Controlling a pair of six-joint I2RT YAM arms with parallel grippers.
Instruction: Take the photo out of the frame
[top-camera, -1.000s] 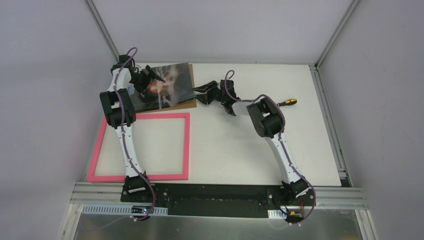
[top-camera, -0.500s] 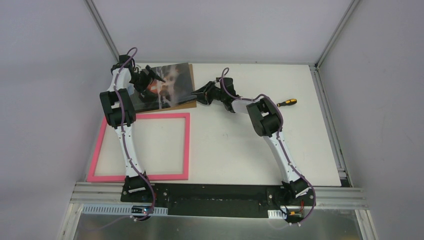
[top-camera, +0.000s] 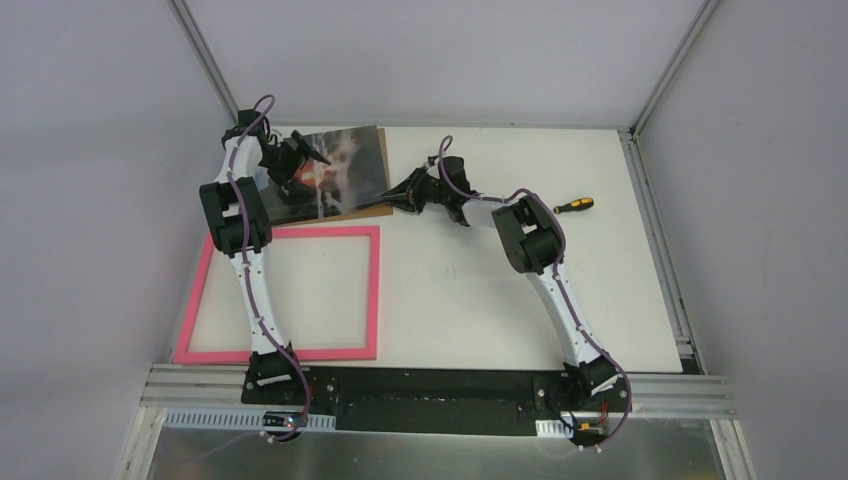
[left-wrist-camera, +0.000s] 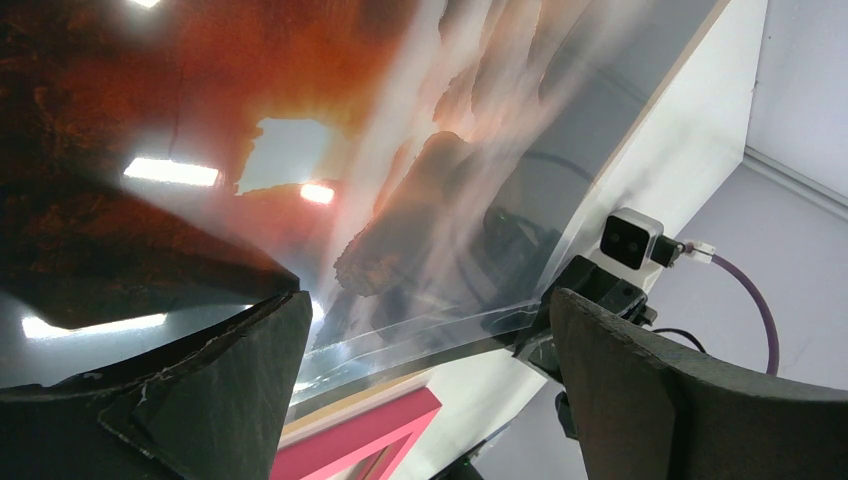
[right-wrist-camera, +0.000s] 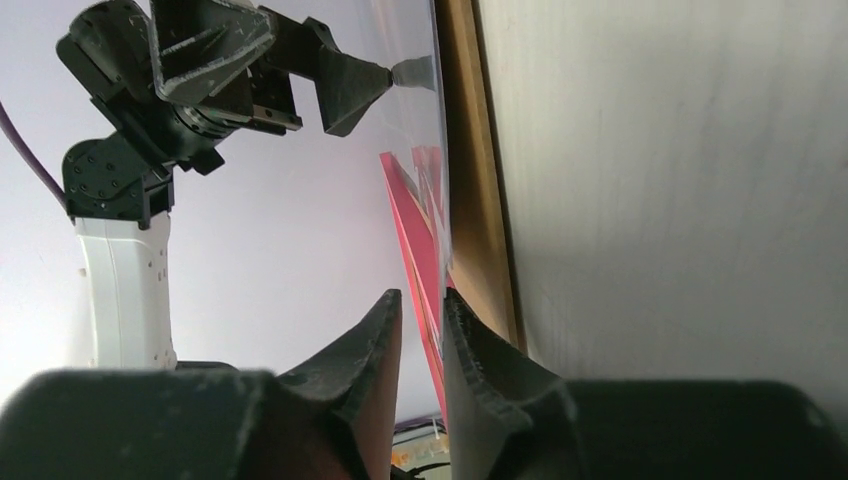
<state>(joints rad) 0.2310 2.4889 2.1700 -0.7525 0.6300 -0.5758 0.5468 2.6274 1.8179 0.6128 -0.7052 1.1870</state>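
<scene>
The photo (top-camera: 340, 170), a dark sunset print on brown backing board, lies at the table's far left under a clear cover sheet (left-wrist-camera: 450, 320). The empty pink frame (top-camera: 375, 290) lies flat nearer me, apart from the photo. My left gripper (top-camera: 303, 158) hovers over the photo with its jaws wide apart (left-wrist-camera: 425, 300), holding nothing. My right gripper (top-camera: 395, 196) is at the photo's right edge. In the right wrist view its jaws (right-wrist-camera: 421, 297) stand a narrow gap apart. The clear sheet's edge (right-wrist-camera: 441, 150) meets the lower fingertip (right-wrist-camera: 452, 300), beside the brown board (right-wrist-camera: 480, 200).
A screwdriver (top-camera: 575, 204) with a yellow-and-black handle lies on the table right of my right arm. Metal rails border the table (top-camera: 600, 300) at the right and back. The frame's corner (left-wrist-camera: 370, 430) shows just below the photo's near edge.
My right gripper has shifted slightly at the photo's right edge, and its jaws have narrowed. The left arm, the photo and the frame have not moved.
</scene>
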